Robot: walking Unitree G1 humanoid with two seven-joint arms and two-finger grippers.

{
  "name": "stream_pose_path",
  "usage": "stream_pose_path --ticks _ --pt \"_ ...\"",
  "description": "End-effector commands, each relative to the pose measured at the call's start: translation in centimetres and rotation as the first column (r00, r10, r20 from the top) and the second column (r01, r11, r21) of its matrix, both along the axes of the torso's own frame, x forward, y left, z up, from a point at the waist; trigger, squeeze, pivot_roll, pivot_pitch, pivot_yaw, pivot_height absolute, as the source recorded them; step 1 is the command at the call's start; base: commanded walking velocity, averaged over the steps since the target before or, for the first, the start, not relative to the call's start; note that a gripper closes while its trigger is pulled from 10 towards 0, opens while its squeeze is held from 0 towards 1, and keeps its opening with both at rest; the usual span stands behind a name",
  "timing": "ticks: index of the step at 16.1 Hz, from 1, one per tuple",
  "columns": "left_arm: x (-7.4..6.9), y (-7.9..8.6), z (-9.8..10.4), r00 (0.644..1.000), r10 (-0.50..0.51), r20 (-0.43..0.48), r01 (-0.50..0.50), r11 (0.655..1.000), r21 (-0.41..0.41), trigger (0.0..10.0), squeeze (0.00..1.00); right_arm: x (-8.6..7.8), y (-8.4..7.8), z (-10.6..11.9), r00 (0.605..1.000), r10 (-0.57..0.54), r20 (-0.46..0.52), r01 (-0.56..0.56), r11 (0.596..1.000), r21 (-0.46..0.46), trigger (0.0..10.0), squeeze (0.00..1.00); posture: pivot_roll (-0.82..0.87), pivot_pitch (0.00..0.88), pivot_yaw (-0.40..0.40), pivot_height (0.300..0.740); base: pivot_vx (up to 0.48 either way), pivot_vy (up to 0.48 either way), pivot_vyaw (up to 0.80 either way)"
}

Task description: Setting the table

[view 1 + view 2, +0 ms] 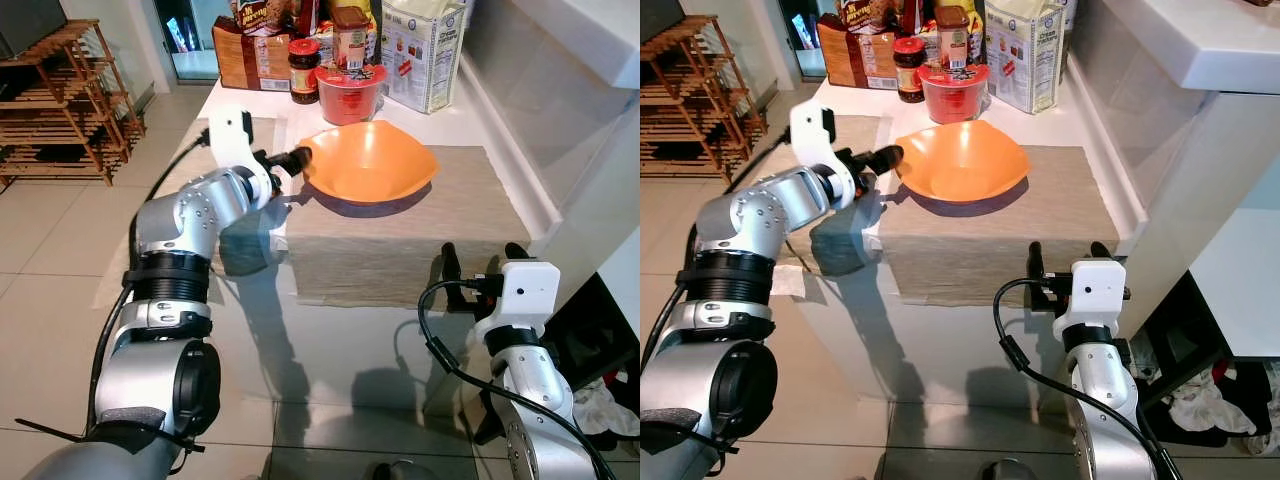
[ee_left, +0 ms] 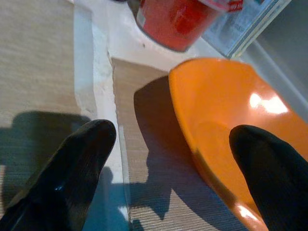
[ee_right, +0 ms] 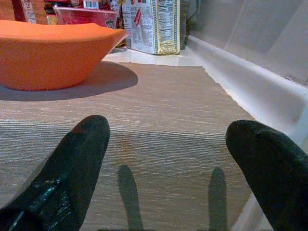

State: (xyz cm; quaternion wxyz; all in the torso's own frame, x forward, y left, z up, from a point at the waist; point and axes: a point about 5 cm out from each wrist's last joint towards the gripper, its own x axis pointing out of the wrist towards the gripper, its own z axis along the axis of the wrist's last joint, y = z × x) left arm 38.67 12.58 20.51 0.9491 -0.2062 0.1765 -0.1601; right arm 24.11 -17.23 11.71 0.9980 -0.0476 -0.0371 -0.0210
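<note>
White counter point(image 1: 470, 125) against a wall, tiled floor below, a woven mat point(image 1: 400, 235) across it. Nearest: right gripper point(image 1: 479, 262) at the mat's front edge, fingers spread, holding nothing. Just beyond it, on the mat, the orange bowl point(image 1: 370, 160). Left gripper point(image 1: 296, 159) at the bowl's near-left rim, fingers point(image 2: 72, 159) parted, one outside, one over the inside wall; whether they press the rim, cannot tell. Past the bowl: red tub point(image 1: 350, 92), jar point(image 1: 303, 70), boxes point(image 1: 250, 50), bag point(image 1: 422, 50).

Judgement: bowl placement in hand. Keep it level and centred on the mat, clear of the tub.
</note>
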Motion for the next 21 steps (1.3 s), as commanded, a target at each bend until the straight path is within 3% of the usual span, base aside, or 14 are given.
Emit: stream_pose_path --ticks 1,9,18,20,21 --pt "0.2 -0.4 0.3 1.000 -0.006 -0.005 0.006 1.000 0.009 10.0 0.00 -0.2 0.0 0.3 1.000 0.002 0.002 -0.002 1.000 -0.007 10.0 0.00 -0.14 0.010 0.034 0.727 0.000 0.000 0.00" --pt "0.5 -2.5 1.2 0.997 -0.072 0.016 0.073 0.996 -0.049 10.0 0.00 -0.5 0.0 0.2 1.000 -0.008 0.002 0.008 1.000 -0.010 10.0 0.00 -0.16 0.021 0.050 0.727 0.000 0.000 0.00" --pt "0.4 -4.6 -0.2 0.990 -0.139 -0.018 0.138 0.990 -0.013 10.0 0.00 -0.6 0.2 0.2 1.000 -0.013 -0.001 0.013 1.000 -0.008 10.0 0.00 -0.16 0.026 0.058 0.727 0.000 0.000 0.00" --pt "0.6 -4.6 -0.3 0.991 -0.131 -0.007 0.131 0.991 0.010 0.0 0.00 -0.6 0.2 0.2 1.000 -0.013 -0.003 0.013 1.000 -0.009 10.0 0.00 -0.17 0.028 0.059 0.727 0.000 0.000 0.00" --pt "0.7 -4.6 -0.3 0.992 -0.128 -0.003 0.128 0.992 0.015 0.0 0.00 -0.7 0.2 0.2 1.000 -0.014 -0.003 0.014 1.000 -0.010 10.0 0.00 -0.17 0.029 0.059 0.727 0.000 0.000 0.00"
